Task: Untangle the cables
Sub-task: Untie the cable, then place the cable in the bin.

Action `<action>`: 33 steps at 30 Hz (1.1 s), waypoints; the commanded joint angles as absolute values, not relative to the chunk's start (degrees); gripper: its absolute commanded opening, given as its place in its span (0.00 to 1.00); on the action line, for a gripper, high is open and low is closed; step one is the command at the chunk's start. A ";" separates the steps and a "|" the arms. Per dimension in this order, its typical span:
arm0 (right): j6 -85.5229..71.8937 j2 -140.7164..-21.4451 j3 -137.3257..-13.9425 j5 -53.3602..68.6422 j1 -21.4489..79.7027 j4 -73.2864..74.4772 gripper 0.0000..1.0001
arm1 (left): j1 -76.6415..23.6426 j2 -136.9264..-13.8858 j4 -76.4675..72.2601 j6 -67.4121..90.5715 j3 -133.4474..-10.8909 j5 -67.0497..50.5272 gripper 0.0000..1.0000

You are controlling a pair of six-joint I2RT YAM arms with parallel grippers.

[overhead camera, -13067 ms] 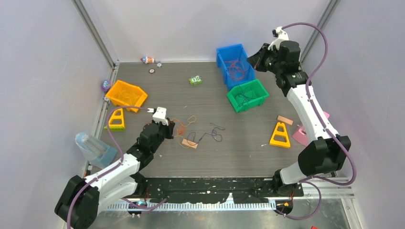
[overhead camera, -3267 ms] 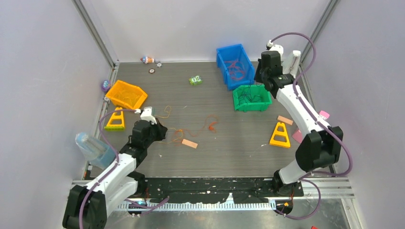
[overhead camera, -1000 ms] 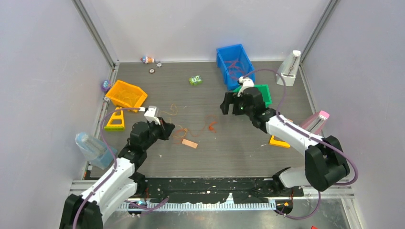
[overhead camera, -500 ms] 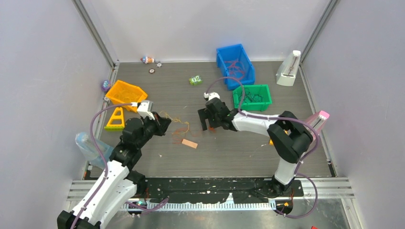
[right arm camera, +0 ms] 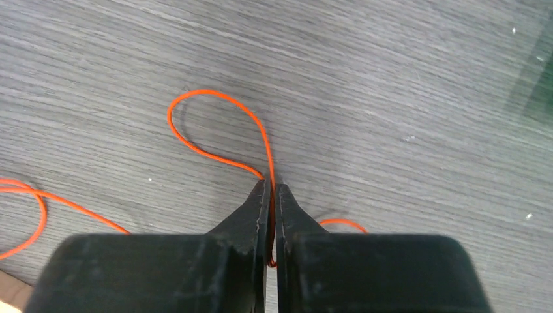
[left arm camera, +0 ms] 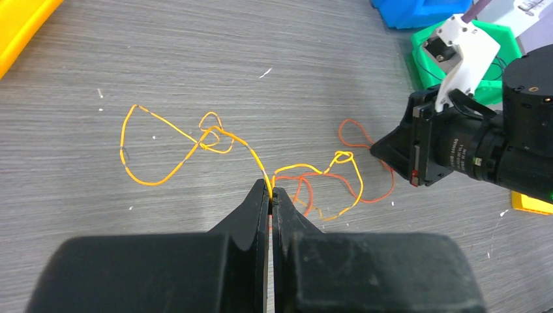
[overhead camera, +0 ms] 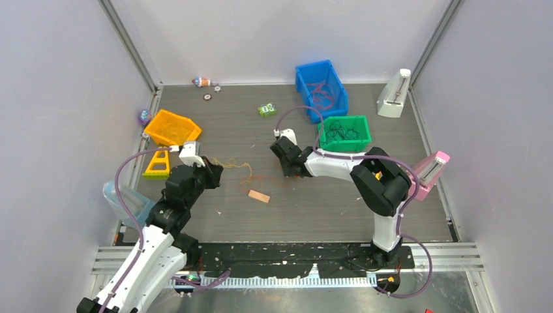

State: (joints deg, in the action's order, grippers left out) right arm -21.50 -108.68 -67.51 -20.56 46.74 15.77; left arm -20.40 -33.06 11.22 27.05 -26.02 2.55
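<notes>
Right tool newly clamps red cable; left tool clamps yellow cable, ends hidden.

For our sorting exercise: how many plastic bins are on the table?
3: yellow bin at left, blue bin at back, green bin just nearer. None appears hidden.

My left arm and right arm are smooth white shells joined by chunky black housings, each trailed by a looping mauve hose. The left gripper and right gripper have matte black, wedge-shaped fingers tapering to thin tips. A small white bracket caps my right wrist.
</notes>
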 commanded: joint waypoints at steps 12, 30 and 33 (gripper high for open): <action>-16.50 -84.73 -74.27 -20.92 37.61 25.90 0.05 | -20.48 -30.13 15.34 30.50 -24.50 14.48 0.00; -12.92 -84.27 -113.62 -15.39 19.37 39.93 0.05 | -19.86 -34.80 15.32 40.78 -18.97 25.51 0.00; -12.66 -88.05 -120.30 -14.82 18.04 42.01 0.05 | -19.86 -34.64 13.17 40.14 -17.87 23.93 0.00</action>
State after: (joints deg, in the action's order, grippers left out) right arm -13.98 -84.97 -111.63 -16.58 19.42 38.33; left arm -20.16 -35.05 17.45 39.16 -19.00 23.44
